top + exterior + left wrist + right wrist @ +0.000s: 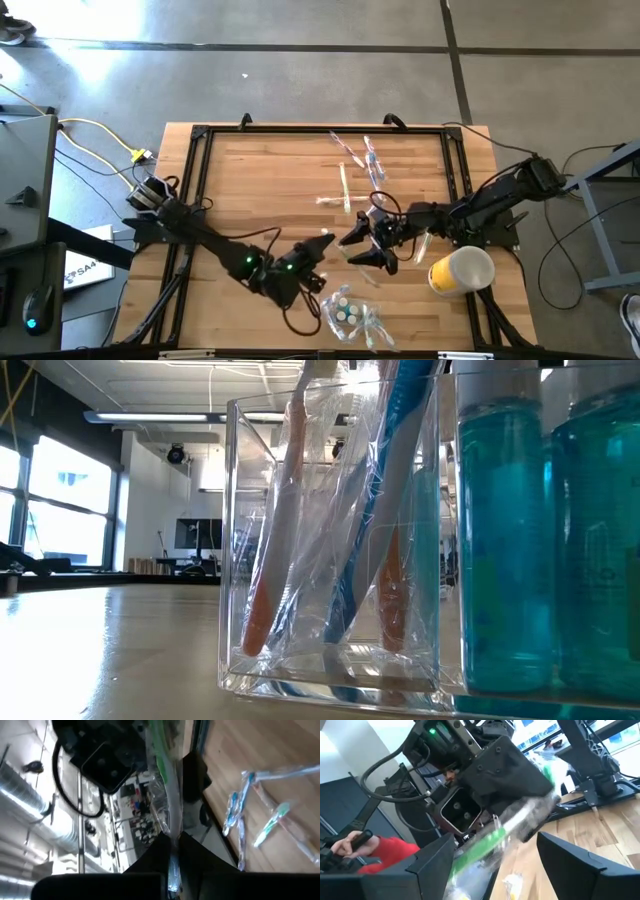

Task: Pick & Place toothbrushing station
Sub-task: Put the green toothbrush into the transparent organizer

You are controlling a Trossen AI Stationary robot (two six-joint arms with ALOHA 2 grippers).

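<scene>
High view shows the left hand [322, 243] clamped on a wrapped green toothbrush [335, 246], offering it toward the wide-open right hand [362, 244] above the desk [260, 180], seemingly for a handover.

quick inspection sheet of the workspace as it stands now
surface: wooden table inside a black frame, mostly bare on its left half
job's things: wrapped toothbrushes loose at the far middle; clear holder with several wrapped brushes; yellow-and-white cup standing upright near the right edge
clutter: crumpled clear wrap at the near edge
grippers: left hand shut on a green wrapped toothbrush; right hand open, right next to it
cables: yellow cable on the floor, left of the table
surroundings: a person in a red sleeve beyond the table
</scene>
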